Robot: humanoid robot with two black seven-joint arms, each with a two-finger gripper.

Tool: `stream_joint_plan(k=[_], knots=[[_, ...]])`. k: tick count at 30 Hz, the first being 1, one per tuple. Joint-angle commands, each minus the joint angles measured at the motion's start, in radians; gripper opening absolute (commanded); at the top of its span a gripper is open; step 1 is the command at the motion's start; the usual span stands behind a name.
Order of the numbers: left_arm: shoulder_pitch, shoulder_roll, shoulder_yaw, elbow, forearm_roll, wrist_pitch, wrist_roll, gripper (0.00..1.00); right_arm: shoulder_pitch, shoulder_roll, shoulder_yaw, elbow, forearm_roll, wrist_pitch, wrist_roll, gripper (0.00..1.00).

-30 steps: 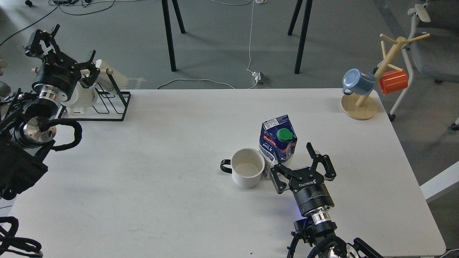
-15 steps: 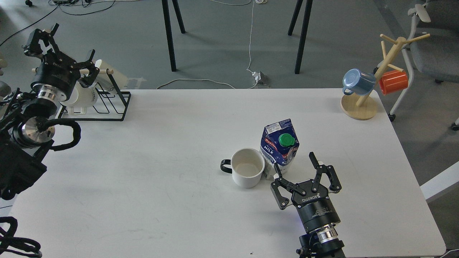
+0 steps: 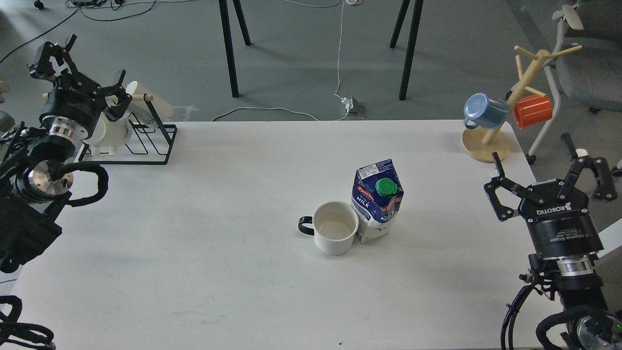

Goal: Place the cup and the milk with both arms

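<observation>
The white cup (image 3: 334, 234) with a black loop handle on its left stands upright on the white table (image 3: 218, 204), just right of the middle. The dark blue and white milk carton (image 3: 377, 201) with a green cap stands upright against the cup's right side. My right gripper (image 3: 532, 153) is open and empty at the table's right edge, well to the right of the carton. My left gripper (image 3: 80, 63) is open and empty at the far left, above the black wire rack (image 3: 141, 141).
The wire rack at the back left holds cream mugs (image 3: 114, 131). A wooden mug tree (image 3: 505, 109) at the back right corner carries a blue mug (image 3: 483, 112) and an orange mug (image 3: 533, 111). Black table legs and cables lie on the floor beyond.
My right gripper moved away from the milk carton and drew back far to the right, to the table's edge. The carton rocked slightly and stands free beside the cup. The left arm hardly moved.
</observation>
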Motion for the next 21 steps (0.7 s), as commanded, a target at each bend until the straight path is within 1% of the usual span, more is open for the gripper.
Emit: stream_joint_plan(k=[1,4,6,9,11,13,17,21], knots=[[-0.001,-0.006,-0.006,0.016,-0.001,-0.004,0.006,0.99,0.154,-0.01,0.046,-0.093,0.002,0.0,-0.006,0.99],[-0.003,-0.015,-0.012,0.016,-0.006,-0.015,0.006,0.99,0.286,-0.011,0.033,-0.19,0.002,0.0,-0.029,0.99],[-0.004,-0.024,-0.015,0.015,-0.006,-0.015,0.006,0.99,0.376,-0.011,0.022,-0.277,0.003,0.0,-0.076,0.99],[-0.006,-0.027,-0.034,0.013,-0.021,-0.015,0.004,0.99,0.526,-0.01,0.013,-0.458,0.014,0.0,-0.173,0.99],[-0.006,-0.029,-0.061,0.015,-0.041,-0.015,0.007,0.99,0.612,-0.004,0.013,-0.591,0.016,0.0,-0.211,0.99],[-0.006,-0.029,-0.089,0.015,-0.055,-0.015,0.007,0.99,0.694,0.003,0.01,-0.716,0.016,0.0,-0.227,0.99],[-0.003,-0.036,-0.116,0.015,-0.061,-0.015,0.007,0.99,0.843,0.019,-0.035,-0.94,0.016,0.0,-0.222,0.99],[-0.001,-0.038,-0.116,0.016,-0.06,-0.012,0.009,0.99,0.941,0.052,-0.052,-1.066,0.016,0.0,-0.216,0.99]])
